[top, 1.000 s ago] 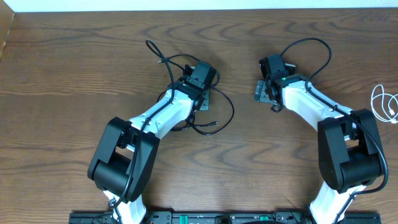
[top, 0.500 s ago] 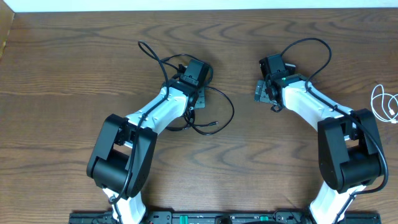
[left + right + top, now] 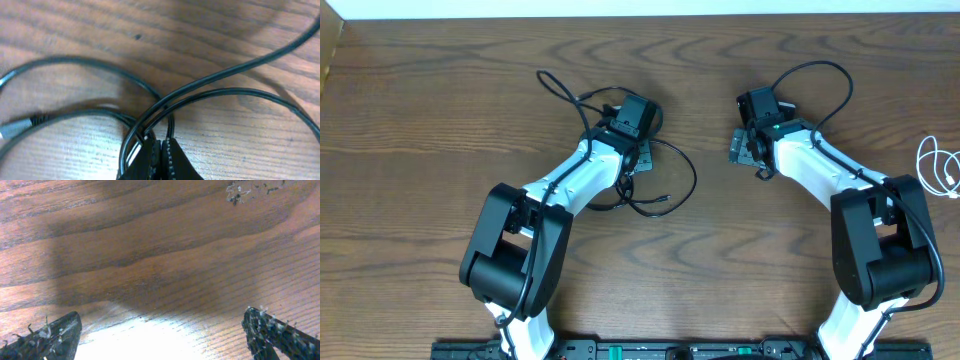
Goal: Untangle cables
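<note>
The black cable (image 3: 675, 180) lies in loops on the wooden table around my left gripper (image 3: 632, 160), with one end curling up to the far left (image 3: 548, 82). In the left wrist view the black cable (image 3: 215, 80) crosses itself just ahead of the left gripper (image 3: 161, 150), whose fingers are pressed together on a strand. The white cable (image 3: 938, 166) lies coiled at the right edge of the table. My right gripper (image 3: 748, 150) is open and empty over bare wood; its fingertips (image 3: 160, 335) sit wide apart in the right wrist view.
The table's far edge meets a white wall strip (image 3: 640, 8). A small pale scuff (image 3: 245, 190) marks the wood ahead of the right gripper. The right arm's own thick black wire (image 3: 825, 75) arcs above its wrist.
My left gripper has shifted slightly left, dragging the black cable's far end leftward. The right arm and the white cable have not moved.
</note>
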